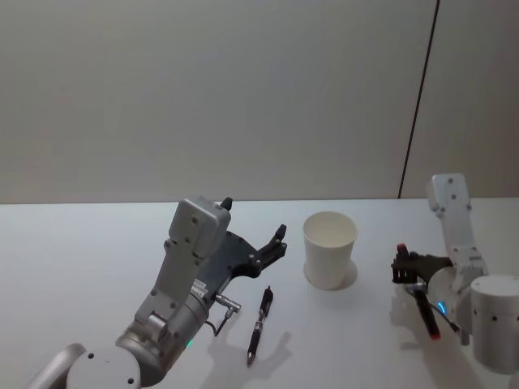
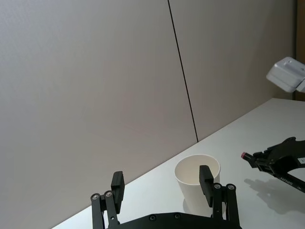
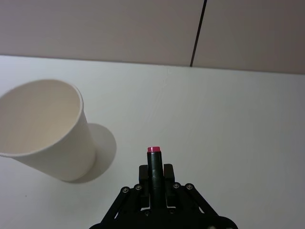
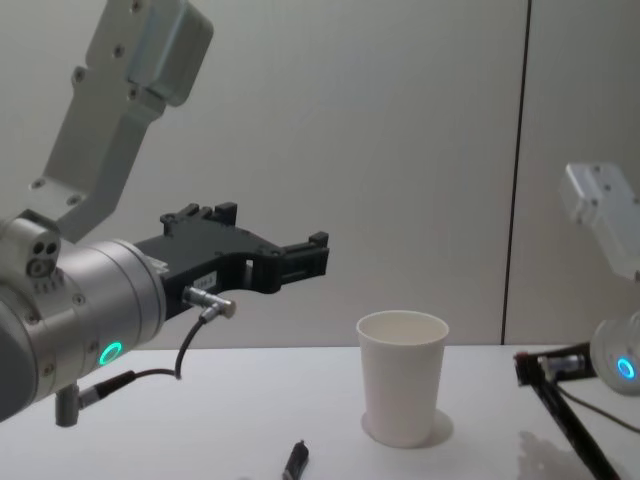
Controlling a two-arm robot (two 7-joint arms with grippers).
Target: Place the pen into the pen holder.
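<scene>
Gripping a dark pen (image 1: 425, 312) with a pink end, the right claw (image 3: 155, 170) hangs low over the desk (image 1: 81, 259) to the right of the pen holder (image 1: 329, 250), near it but apart. The pen slants down from the closed jaws toward the desk. The holder stands upright, and what can be seen of its inside holds nothing. The left claw (image 2: 162, 185) hovers above the desk on the holder's other side, jaws spread wide and empty. A second pen (image 1: 259, 322) lies flat on the desk just below and beside it, well short of the holder.

By my reading the pickup is done and the placing is not. The pen has to be carried over the rolled rim, tipped closer to upright and let go inside. The second pen is untouched.
</scene>
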